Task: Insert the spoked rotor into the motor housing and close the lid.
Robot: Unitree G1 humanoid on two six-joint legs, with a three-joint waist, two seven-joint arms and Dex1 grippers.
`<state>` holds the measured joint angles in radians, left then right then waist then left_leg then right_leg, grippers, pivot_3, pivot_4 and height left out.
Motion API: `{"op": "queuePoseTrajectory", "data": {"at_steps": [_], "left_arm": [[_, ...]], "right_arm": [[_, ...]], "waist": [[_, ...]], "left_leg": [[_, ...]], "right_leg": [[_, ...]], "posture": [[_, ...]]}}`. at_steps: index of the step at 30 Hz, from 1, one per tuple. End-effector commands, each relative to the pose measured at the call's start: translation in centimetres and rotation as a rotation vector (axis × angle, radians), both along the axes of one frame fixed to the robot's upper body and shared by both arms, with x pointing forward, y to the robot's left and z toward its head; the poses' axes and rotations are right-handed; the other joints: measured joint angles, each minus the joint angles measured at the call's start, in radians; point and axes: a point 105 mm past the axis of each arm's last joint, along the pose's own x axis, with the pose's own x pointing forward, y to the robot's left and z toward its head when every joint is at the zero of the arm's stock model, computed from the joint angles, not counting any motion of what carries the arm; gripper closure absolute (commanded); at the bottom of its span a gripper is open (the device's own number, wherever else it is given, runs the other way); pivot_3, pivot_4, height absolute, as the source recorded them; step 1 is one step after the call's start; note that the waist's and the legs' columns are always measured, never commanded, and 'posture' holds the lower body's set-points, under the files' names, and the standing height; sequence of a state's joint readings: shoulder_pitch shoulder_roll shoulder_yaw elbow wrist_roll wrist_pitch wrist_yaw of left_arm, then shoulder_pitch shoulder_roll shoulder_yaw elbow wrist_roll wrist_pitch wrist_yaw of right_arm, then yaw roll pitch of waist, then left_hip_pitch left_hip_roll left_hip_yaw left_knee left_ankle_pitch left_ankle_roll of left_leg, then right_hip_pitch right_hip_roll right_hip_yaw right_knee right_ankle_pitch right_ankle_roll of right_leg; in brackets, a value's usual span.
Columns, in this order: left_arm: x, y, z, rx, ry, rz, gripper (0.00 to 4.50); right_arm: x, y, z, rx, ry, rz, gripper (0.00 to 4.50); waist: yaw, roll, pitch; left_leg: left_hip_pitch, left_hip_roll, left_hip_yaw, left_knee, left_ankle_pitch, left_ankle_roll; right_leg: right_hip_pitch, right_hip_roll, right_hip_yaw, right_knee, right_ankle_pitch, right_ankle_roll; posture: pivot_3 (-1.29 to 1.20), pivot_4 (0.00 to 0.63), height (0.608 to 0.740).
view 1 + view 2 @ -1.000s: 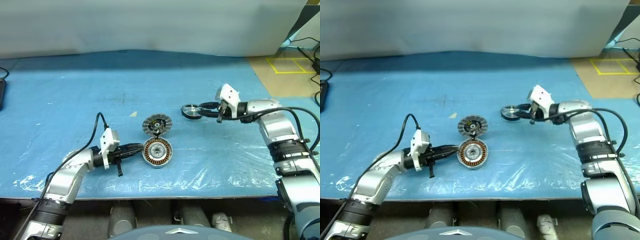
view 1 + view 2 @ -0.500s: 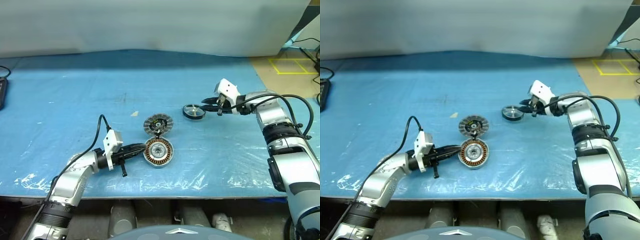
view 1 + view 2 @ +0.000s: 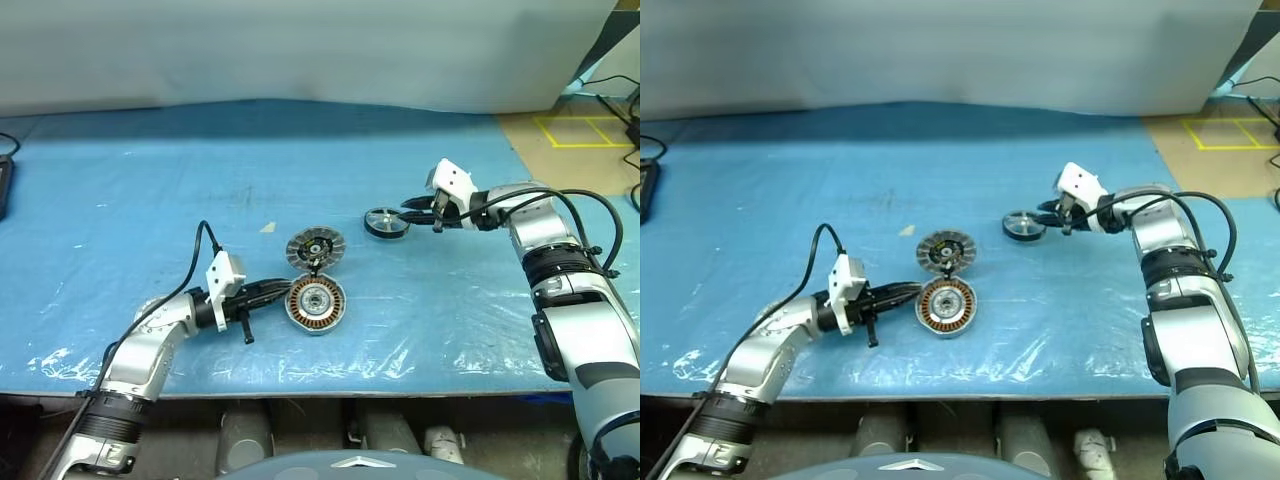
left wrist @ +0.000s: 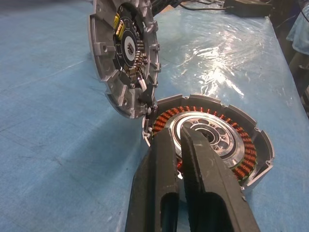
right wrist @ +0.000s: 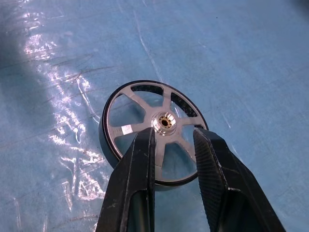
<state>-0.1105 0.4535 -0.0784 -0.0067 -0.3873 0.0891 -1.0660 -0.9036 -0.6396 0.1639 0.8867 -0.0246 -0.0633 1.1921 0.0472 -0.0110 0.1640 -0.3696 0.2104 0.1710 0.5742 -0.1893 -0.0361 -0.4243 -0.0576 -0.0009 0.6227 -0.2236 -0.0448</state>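
Straddling spoked rotor (image 5: 150,132) rim: right claw (image 5: 174,140) | wrist view

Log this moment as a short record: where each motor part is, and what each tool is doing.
surface: blue plastic-covered table
rotor: dark spoked wheel, flat on the table at the right
housing: copper-wound silver cup, near the front edge
lid: slotted silver disc, tilted up just behind the housing, its lower edge at the housing's rim
left tool: shut, tips at the housing's near rim
right tool: fingers astride the rotor's near edge, grip not confirmed
task state: rotor not yet inserted, lid open
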Motion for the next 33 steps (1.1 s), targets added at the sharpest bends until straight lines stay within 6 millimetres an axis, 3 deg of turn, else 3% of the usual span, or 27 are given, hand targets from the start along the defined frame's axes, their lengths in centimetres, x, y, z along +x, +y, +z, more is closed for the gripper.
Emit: {"op": "queuePoseTrajectory", "data": {"at_steps": [1,15,33], "left_arm": [[0.18,0.2,0.69,-0.006,-0.036,0.003,4.21],[-0.03,0.49,1.07,-0.013,-0.043,0.031,4.21],[0.09,0.2,0.84,-0.01,-0.035,0.018,4.21]], "right_arm": [[0.32,0.36,1.52,0.021,-0.061,0.01,3.23],[0.9,0.91,1.73,0.018,-0.078,-0.004,3.23],[0.56,0.16,1.56,0.013,-0.052,-0.015,3.23]], "waist": [[0.0,0.0,0.0],[0.0,0.0,0.0],[0.001,0.0,0.0]], "left_leg": [[0.0,0.0,0.0,0.0,0.0,0.0],[0.0,0.0,0.0,0.0,-0.001,-0.002],[0.0,0.0,0.0,0.0,-0.002,-0.003]], "right_leg": [[0.0,0.0,0.0,0.0,0.0,0.0],[0.0,0.0,0.0,0.0,0.0,0.0],[0.0,0.0,0.0,0.0,0.0,0.0]], "posture": [[0.0,0.15,0.74],[0.0,0.15,0.74],[0.0,0.15,0.74]]}}
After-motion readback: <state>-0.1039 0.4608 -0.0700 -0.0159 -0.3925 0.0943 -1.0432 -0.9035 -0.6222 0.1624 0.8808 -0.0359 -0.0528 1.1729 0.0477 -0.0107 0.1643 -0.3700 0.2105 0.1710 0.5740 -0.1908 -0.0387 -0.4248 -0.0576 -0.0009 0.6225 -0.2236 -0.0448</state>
